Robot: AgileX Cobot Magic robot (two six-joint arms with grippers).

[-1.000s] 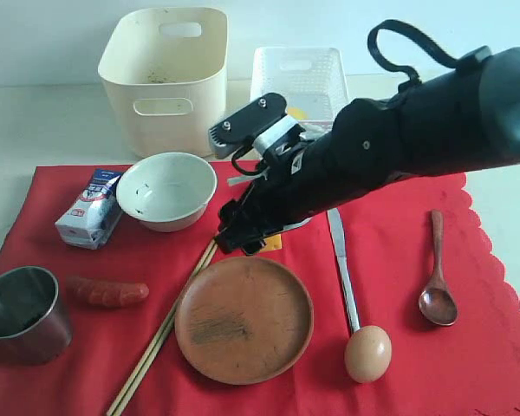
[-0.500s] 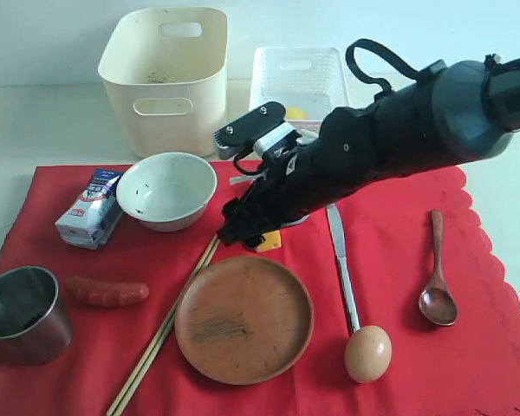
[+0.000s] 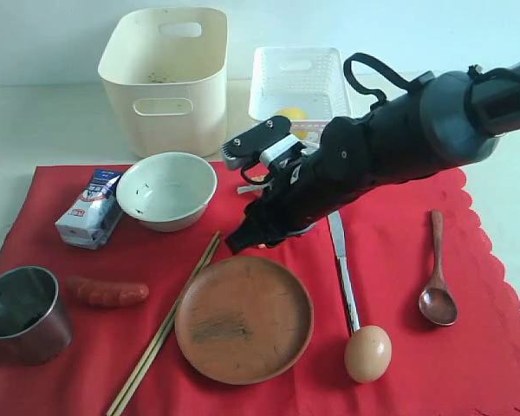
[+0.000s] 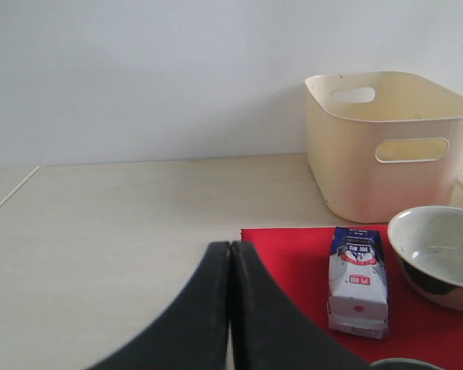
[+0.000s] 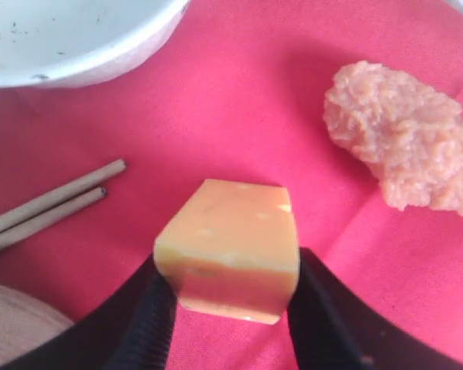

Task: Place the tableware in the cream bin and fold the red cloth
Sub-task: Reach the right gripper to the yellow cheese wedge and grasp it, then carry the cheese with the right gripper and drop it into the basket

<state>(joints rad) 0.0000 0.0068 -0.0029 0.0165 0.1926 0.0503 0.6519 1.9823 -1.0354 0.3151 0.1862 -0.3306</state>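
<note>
Right gripper (image 5: pixel 230 312) clamped on an orange cheese block (image 5: pixel 230 250), over the red cloth (image 5: pixel 239 100).
Just past the block lie the wooden chopsticks (image 5: pixel 50 202) and a fried piece (image 5: pixel 405 146), perhaps chicken. Beyond them is the pale bowl (image 5: pixel 69 38), and farthest, off the cloth, the cream bin (image 3: pixel 165 78). The left gripper (image 4: pixel 230 308) has its fingers pressed together above the counter (image 4: pixel 123 216), holding nothing.

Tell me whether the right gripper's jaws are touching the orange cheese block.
Touching. The right wrist view shows both jaws flush against opposite sides of the cheese block, with no gap visible.
</note>
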